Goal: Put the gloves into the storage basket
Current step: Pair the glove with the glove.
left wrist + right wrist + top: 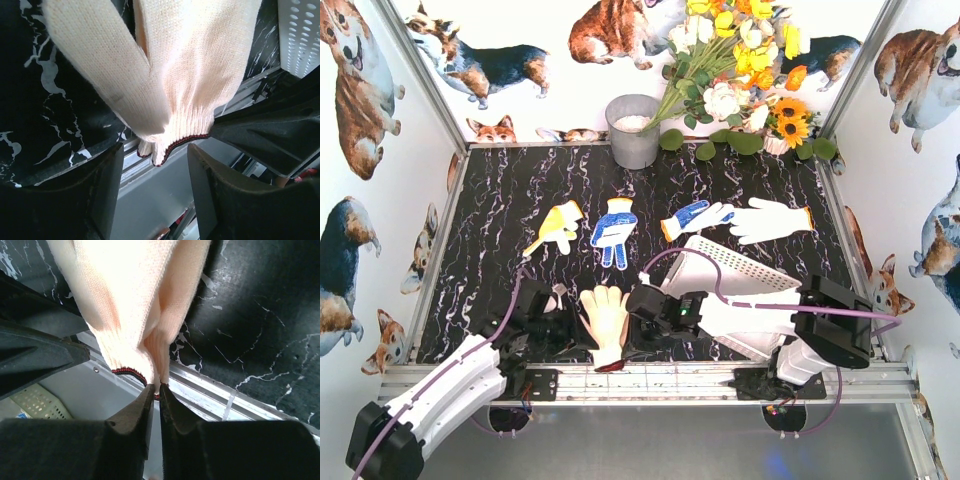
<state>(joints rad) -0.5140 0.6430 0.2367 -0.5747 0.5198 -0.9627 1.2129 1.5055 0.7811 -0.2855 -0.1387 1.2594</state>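
Table: black, white-veined marble-pattern tabletop [490,210], with an aluminium rail along its near edge.
Left gripper [155,175]: released. The jaws stand apart on either side of a glove's cuff and neither one visibly touches it.
Yellow glove: yellow-palmed knit glove [557,228] lying flat at mid-table, left of centre and well apart from both grippers.
Cream glove: cream knit glove with a dark red cuff edge [605,312], at the near edge between the two grippers. Its fingers point away from the arms and its cuff reaches the rail.
Dotted glove: white knit glove with blue dots [613,231], flat, just right of the yellow-palmed knit glove.
Bucket: grey metal bucket [633,130], upright at the back wall.
Right gripper [155,390]: clenched, its fingertips pinching the cuff edge of the cream knit glove.
Blue glove: blue-and-white knit glove [692,217], flat, right of centre.
Basket: white perforated plastic basket [740,268], at the front right, partly under the right arm. I cannot tell whether a glove lies inside it.
Flowers: yellow and white flower bunch [740,60], at the back right.
White glove: plain white knit glove with an orange cuff [770,220], flat, beyond the basket's far wall.
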